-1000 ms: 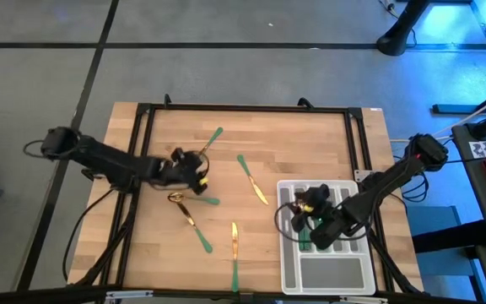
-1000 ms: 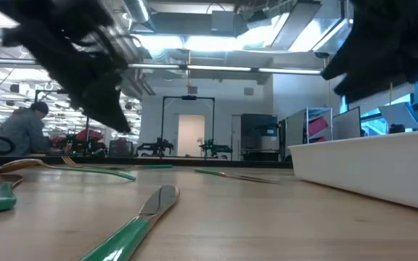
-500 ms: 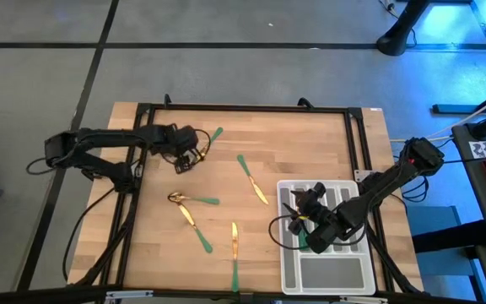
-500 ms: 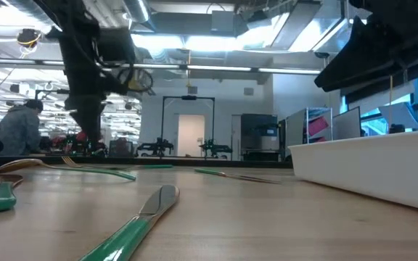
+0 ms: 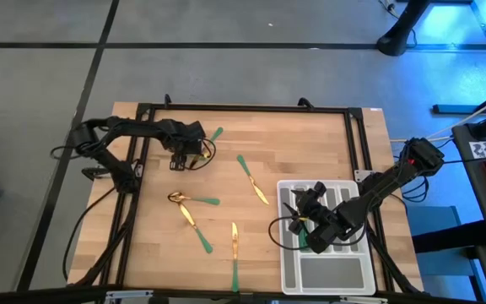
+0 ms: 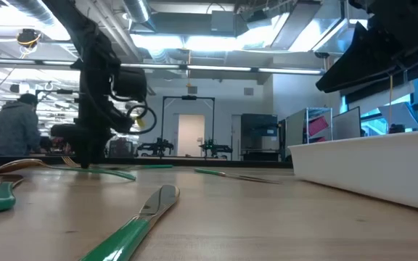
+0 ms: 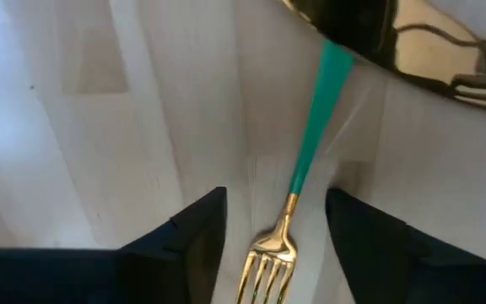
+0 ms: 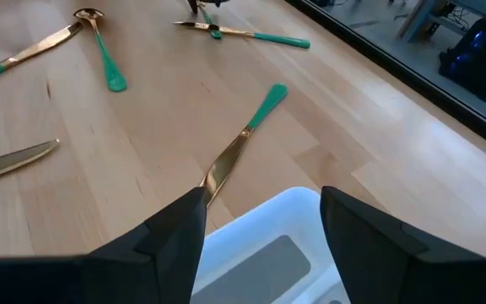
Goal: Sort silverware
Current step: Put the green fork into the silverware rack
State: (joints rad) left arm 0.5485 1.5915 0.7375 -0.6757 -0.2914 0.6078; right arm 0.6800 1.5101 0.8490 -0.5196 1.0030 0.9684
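High view. The left gripper (image 5: 184, 157) hangs over the far-left part of the wooden table (image 5: 310, 143), above the gold head of a fork (image 5: 212, 138) whose green handle points far-right. Loose silverware lies mid-table: a knife (image 5: 252, 179) right of centre, a crossed pair (image 5: 189, 210) left of centre, another knife (image 5: 234, 252) at the near edge. The right gripper (image 5: 304, 211) sits over the slots of the pale tray (image 5: 327, 274) at the near right; the arm hides most of what the slots hold.

Low view. A knife (image 6: 133, 223) lies nearest, its handle cut off by the frame. The tray wall (image 6: 369, 168) blocks the right side. A dark arm (image 6: 96, 94) comes down at far left; its fingertips are hard to make out. A person (image 6: 9, 130) shows in the room behind.

Left wrist view. Both dark fingers (image 7: 194, 238) stand apart on either side of the fork's tines (image 7: 268, 262), gripping nothing.

Right wrist view. The fingers (image 8: 175, 232) are spread wide and empty above the tray rim (image 8: 268, 221); a knife (image 8: 239, 148) lies just beyond.
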